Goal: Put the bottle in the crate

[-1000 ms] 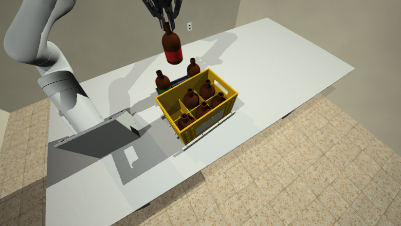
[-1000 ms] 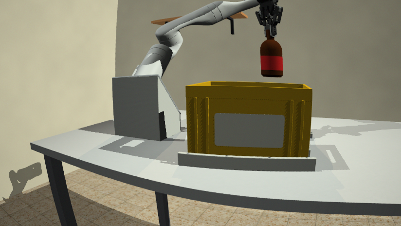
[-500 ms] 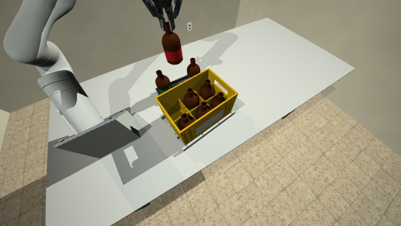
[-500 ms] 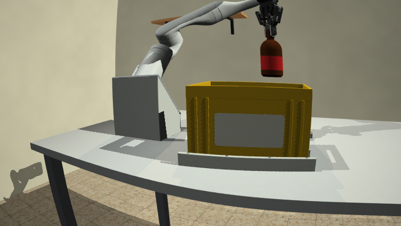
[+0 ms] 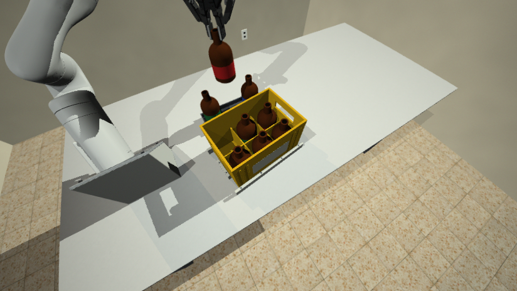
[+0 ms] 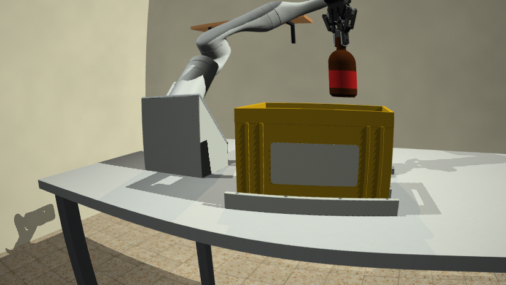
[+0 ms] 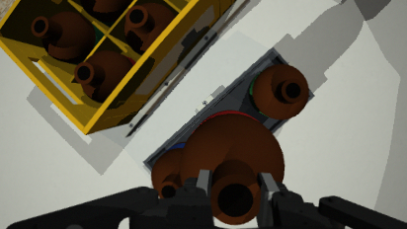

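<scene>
While the arm reached out high above the desk [image 5: 361, 83], the scene stood as follows.

Claw: the claw [image 5: 216, 31] pointed straight down, its 2 fingers pinching the neck of a red-labelled bottle [image 5: 221, 58].

Held bottle: it hung upright in the air, brown with a red band, higher than the crate's rim in the exterior view, clear of everything below. In the wrist view it hung over the tray.

Crate: the yellow crate [image 6: 315, 118] stood on the desk with 6 compartments; 5 held brown bottles. The empty slot [image 5: 218, 138] was the corner compartment at the crate's end nearest the arm's base and on the tray side.

Tray: the dark tray [image 7: 236, 97] lay on the desk just behind the crate, on the side away from the desk's front edge.

Tray bottles: 2 stood upright there, a green-labelled bottle [image 5: 209, 105] and a blue-labelled bottle [image 5: 248, 88].

Base: a grey pedestal [image 6: 169, 137] carried the arm, beside the crate.

Rail: a low grey rail [image 6: 311, 206] ran along the crate's front wall.
</scene>
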### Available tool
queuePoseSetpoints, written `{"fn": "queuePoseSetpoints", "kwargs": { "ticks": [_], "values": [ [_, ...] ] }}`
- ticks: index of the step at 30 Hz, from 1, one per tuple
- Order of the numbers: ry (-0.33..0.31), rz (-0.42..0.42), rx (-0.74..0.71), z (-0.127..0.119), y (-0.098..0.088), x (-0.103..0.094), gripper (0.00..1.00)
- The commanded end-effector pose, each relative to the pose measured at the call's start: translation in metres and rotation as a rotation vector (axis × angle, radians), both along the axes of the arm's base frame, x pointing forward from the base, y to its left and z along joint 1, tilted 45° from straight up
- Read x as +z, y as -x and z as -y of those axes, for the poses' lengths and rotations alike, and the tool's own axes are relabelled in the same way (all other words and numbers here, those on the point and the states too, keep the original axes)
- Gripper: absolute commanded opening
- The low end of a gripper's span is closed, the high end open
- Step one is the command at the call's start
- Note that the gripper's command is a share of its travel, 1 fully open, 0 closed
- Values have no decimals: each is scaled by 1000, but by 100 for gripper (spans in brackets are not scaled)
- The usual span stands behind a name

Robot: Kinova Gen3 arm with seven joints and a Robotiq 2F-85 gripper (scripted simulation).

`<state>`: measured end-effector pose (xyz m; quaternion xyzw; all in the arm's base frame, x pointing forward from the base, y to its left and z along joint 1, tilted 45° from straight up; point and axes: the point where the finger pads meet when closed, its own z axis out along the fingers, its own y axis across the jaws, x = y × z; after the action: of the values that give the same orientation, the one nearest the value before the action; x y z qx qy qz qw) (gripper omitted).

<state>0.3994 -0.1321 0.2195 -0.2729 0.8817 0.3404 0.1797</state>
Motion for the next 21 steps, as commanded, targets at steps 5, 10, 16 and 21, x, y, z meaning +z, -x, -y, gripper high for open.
{"fn": "queuePoseSetpoints", "kwargs": {
  "ticks": [5,10,16,21],
  "values": [
    [-4,-8,-7,2,3,2,0],
    [-4,-8,-7,3,4,0,0],
    [-4,-8,-7,5,6,-2,0],
    [-4,-8,-7,6,8,-3,0]
  ]
}}
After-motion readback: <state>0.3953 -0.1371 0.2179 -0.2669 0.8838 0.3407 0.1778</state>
